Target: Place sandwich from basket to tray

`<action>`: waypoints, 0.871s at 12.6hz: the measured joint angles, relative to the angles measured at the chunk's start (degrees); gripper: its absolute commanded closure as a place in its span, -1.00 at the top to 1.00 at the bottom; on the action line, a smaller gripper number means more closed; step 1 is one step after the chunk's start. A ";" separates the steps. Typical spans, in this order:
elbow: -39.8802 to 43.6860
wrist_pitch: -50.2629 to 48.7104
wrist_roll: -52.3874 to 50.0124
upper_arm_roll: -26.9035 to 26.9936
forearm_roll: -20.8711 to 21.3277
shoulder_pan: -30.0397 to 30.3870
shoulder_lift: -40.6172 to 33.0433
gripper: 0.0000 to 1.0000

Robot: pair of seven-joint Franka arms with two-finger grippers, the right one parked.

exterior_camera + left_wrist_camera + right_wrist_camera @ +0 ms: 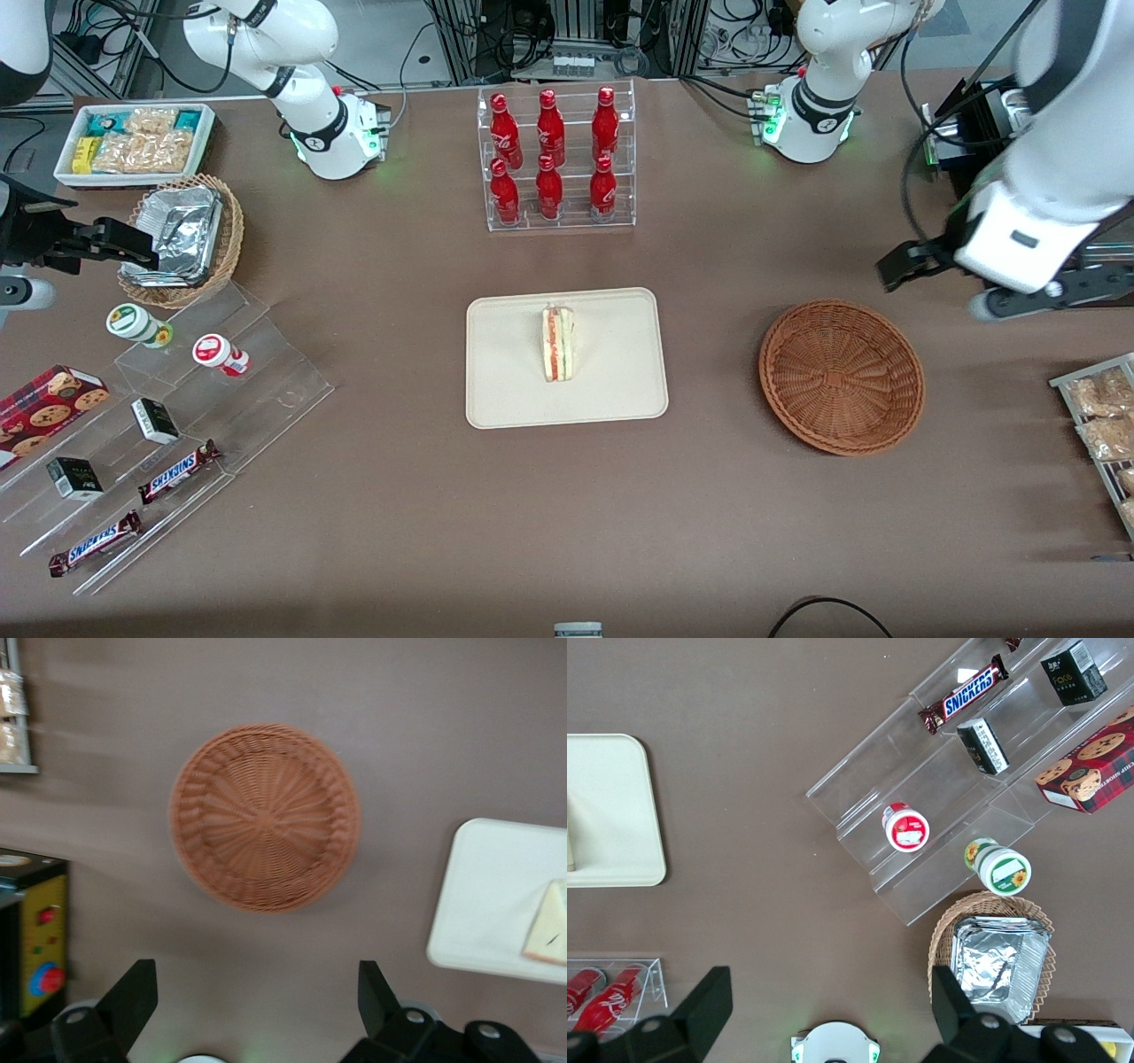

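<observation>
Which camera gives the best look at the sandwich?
The front view: the whole sandwich lies on the tray. The left wrist view, over the open end effector, catches one corner; the right wrist view shows a sliver.

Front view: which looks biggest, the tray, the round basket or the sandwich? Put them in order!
1. The tray looks biggest.
2. The basket comes next, round and empty.
3. The sandwich, lying on the tray, looks smallest.

The gripper, fingers open, hangs above the table, nearer to the camera than the basket.
</observation>
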 measured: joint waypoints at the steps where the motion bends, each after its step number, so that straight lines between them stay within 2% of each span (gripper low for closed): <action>1: -0.06 -0.93 3.70 0.39 -1.07 1.92 -1.06 1.00; 3: -1.08 -1.35 9.80 5.00 -3.25 2.07 -3.27 1.00; 4: -2.27 -1.34 12.73 9.19 -4.49 0.14 -4.57 1.00; 7: -6.52 -0.40 17.66 24.25 -5.42 -11.12 -8.72 1.00; 9: -9.23 1.40 18.29 31.31 -5.51 -17.78 -10.96 1.00; 11: -10.41 2.44 18.38 35.88 -5.53 -22.94 -11.72 1.00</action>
